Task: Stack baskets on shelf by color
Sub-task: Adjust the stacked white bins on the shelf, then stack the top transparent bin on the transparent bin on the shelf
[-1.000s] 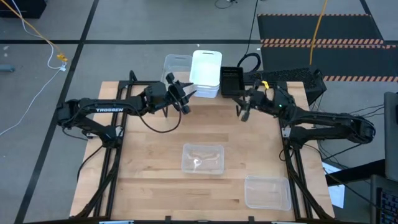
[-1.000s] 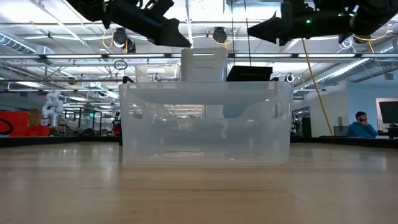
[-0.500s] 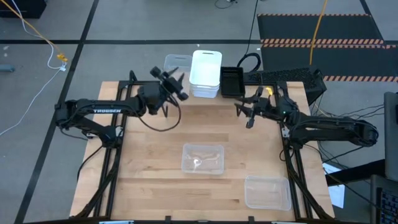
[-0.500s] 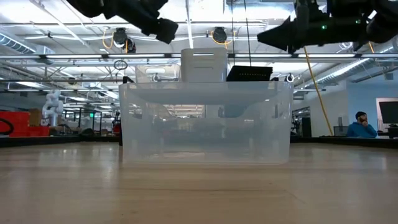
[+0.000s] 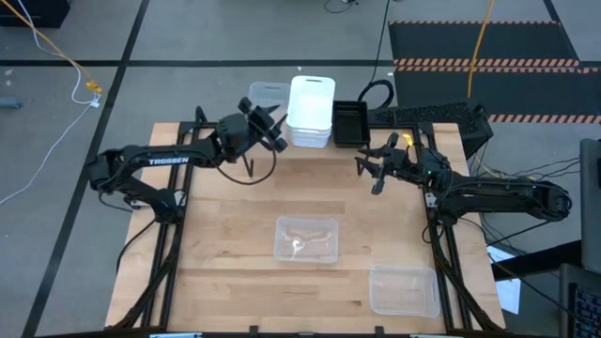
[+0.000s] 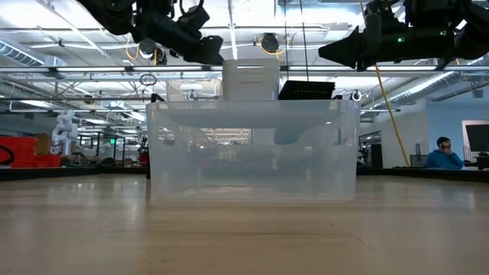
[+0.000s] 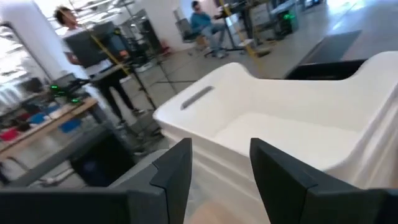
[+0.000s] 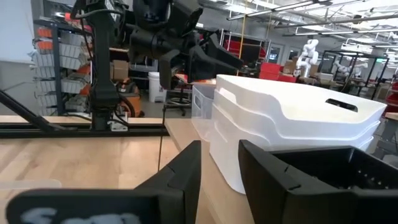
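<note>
High view: the white stack (image 5: 311, 111) of baskets stands at the far edge of the table (image 5: 225, 253), with a clear basket (image 5: 266, 95) touching it on the left arm's side and a black basket (image 5: 349, 122) on the other. The left gripper (image 5: 273, 134) hangs just beside the stack's near left corner, fingers (image 7: 171, 171) apart and empty. The right gripper (image 5: 369, 167) hovers near the black basket, toward the table's middle, fingers (image 8: 186, 165) apart, empty too. A second clear basket (image 5: 305, 238) sits well apart from the stack at mid-table; a third (image 5: 404, 289) lies beyond it at the near right corner.
</note>
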Tool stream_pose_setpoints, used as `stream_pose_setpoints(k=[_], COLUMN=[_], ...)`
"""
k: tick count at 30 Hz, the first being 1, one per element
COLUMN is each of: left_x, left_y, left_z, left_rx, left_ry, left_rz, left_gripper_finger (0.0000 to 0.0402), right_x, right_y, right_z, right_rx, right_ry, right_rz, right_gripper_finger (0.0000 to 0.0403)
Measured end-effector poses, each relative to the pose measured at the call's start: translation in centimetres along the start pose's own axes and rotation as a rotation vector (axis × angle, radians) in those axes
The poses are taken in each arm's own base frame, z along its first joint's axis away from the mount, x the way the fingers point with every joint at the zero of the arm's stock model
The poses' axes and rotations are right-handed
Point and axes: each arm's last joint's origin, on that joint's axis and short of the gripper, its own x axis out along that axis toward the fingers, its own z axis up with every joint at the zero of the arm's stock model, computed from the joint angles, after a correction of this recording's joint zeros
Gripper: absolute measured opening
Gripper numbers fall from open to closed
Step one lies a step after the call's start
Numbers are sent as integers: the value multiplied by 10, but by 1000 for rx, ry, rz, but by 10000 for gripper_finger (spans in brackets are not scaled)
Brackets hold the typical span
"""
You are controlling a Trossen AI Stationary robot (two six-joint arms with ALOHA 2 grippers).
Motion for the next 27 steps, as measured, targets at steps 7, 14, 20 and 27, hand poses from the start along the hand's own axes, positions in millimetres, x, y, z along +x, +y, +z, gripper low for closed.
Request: stream_pose_setpoints(k=[7,14,20,27], left_x=[1,-15,-53,-101], left_y=[-12,-22,-20,-21], left_z=[0,9,38,64], left_rx=[-5,84,145,50], left_ry=[-7,3,-50,-149], left_rz=[-47,-17,25,-75], left_gripper_finger=[165,165,165,165], right_x=[0,0,0,5], right_y=[2,11,28,68], right_z=[2,4,6,24], right_rx=[13,21,112,154], right_ry=[-18,-39,79,390], right_rz=[9,77,258,459], right_gripper_finger=[100,100,100,100])
